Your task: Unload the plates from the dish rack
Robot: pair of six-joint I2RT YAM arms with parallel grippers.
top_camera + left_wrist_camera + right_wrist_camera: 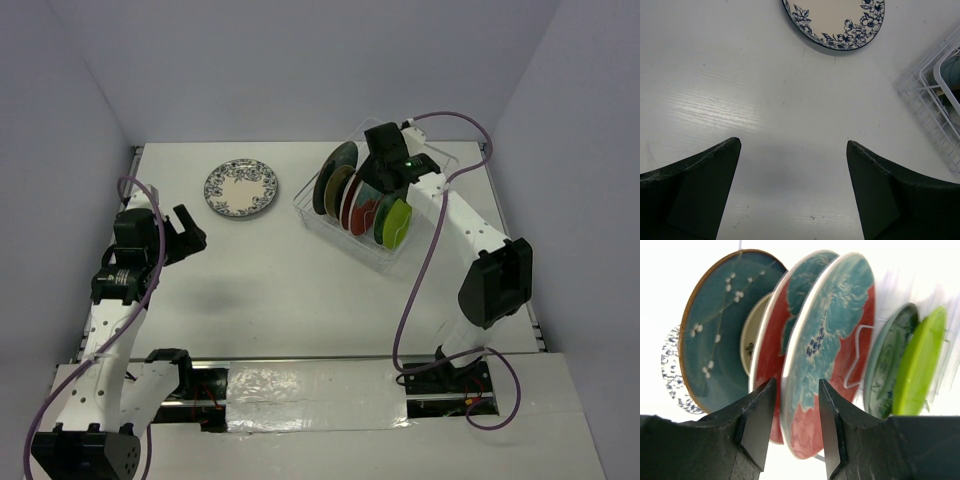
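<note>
Right gripper straddles red-and-teal plate upright in dish rack, can't tell if gripped; second red plate just beside, lime plate beyond. Left gripper wide open, empty, over counter near floral plate.

Plates upright in dish rack at far right, 1 plate flat on table to its left

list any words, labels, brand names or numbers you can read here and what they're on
None: no readable text in any view.
The flower-rimmed plate on the table and the red-and-teal plate in the dish rack carry only patterns.
A small dark mark on the cream plate is too small to read.
</note>
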